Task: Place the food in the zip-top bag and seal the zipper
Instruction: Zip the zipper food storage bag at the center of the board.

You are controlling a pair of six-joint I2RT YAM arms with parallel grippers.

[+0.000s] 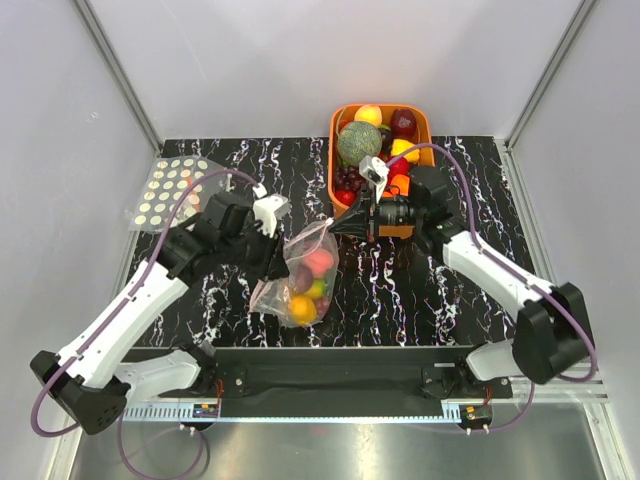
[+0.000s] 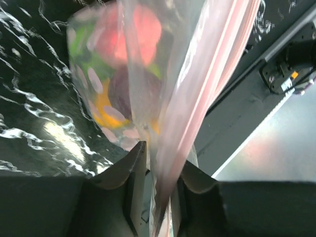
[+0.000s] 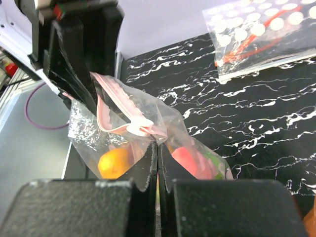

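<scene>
Status entry, overhead view first.
- zip-top bag (image 1: 305, 275): hangs between my two grippers and bulges below them with several pieces of fruit (image 1: 303, 308). I count loading as largely done.
- left gripper (image 1: 274, 258): at the bag's left edge.
- right gripper (image 1: 336, 227): at the bag's upper right corner.
- orange basket (image 1: 343, 122): just behind the right gripper, with more fruit in it. I cannot tell whether any of that is meant for the bag.
- second bag (image 1: 170, 190), white-dotted: lying flat, well beyond the left gripper.

Left wrist view.
- left gripper (image 2: 160, 190): its fingers (image 2: 123, 177) are parted around the bag's film, not pinching it.
- zipper (image 2: 217, 64): runs away from the fingertips. Red, purple and yellow fruit sit just ahead to the left.

Right wrist view.
- right gripper (image 3: 158, 165): pressed together on the bag's edge.
- zipper (image 3: 123, 130): ahead of my fingertips, it curls and gapes between the two grippers. I judge the mouth unsealed.
- Outstanding: press the strip closed along its whole length.
</scene>
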